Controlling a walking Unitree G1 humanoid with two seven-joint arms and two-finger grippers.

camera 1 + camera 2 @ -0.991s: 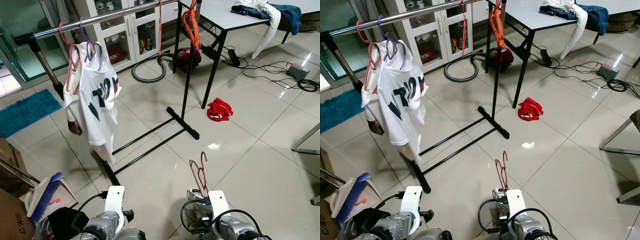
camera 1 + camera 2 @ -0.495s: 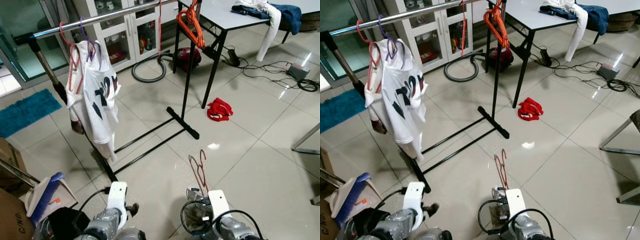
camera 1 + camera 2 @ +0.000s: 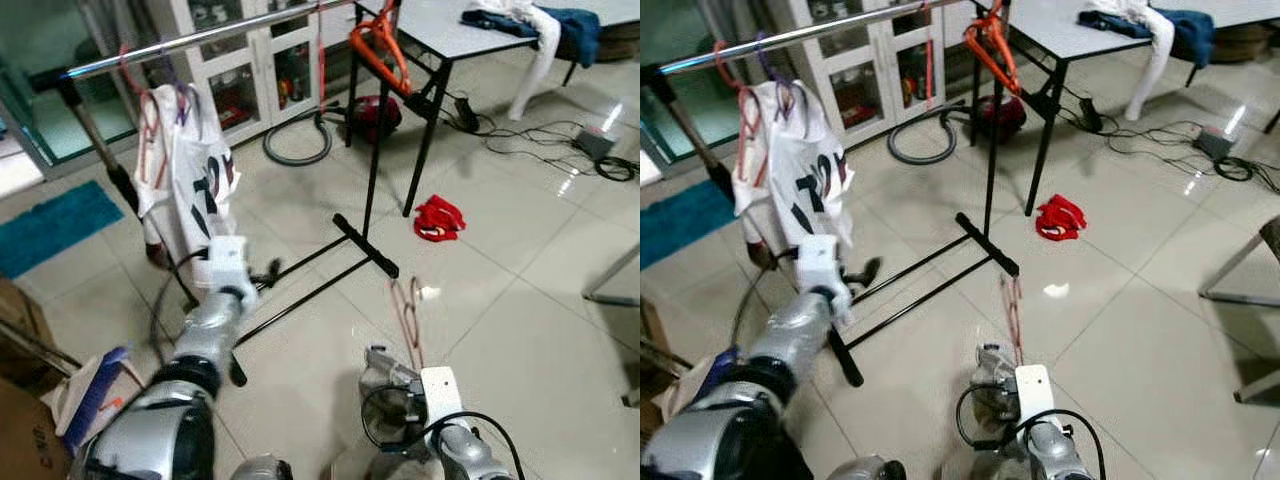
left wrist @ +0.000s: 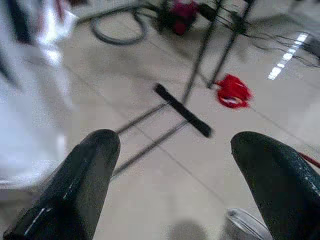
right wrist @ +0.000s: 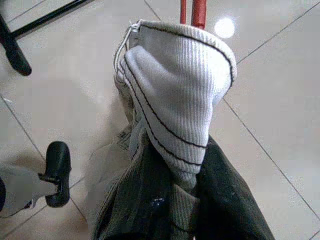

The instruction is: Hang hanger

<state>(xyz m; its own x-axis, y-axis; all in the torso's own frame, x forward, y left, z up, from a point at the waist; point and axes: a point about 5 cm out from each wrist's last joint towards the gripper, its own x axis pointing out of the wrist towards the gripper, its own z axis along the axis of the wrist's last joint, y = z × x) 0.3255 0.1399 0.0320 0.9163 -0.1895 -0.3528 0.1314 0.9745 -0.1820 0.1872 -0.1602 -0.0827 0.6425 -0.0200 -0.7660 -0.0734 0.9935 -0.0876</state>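
The clothes rack's silver rail [image 3: 200,38] crosses the upper left, with a white printed shirt [image 3: 190,170] hanging from it and orange hangers [image 3: 378,45] at its far right end. My left arm stretches forward toward the shirt. Its gripper [image 4: 175,145] is open, with nothing between the black fingers [image 4: 80,190]. Low in front of me, my right gripper [image 5: 172,195] is shut on a red hanger [image 3: 408,310] that carries a grey garment with a ribbed white collar [image 5: 175,100]. The hanger's hook points up and forward over the floor tiles.
The rack's black foot bars [image 3: 365,245] lie on the tiles ahead. A red cloth [image 3: 438,217] lies beside a table leg [image 3: 425,150]. A vacuum and hose [image 3: 300,150], cables [image 3: 560,150], a blue rug [image 3: 50,225] and a brush [image 3: 85,390] are around.
My left arm has risen from low beside me and now reaches out toward the hanging shirt. The right gripper has carried the red hanger slightly forward. The orange hangers swung.
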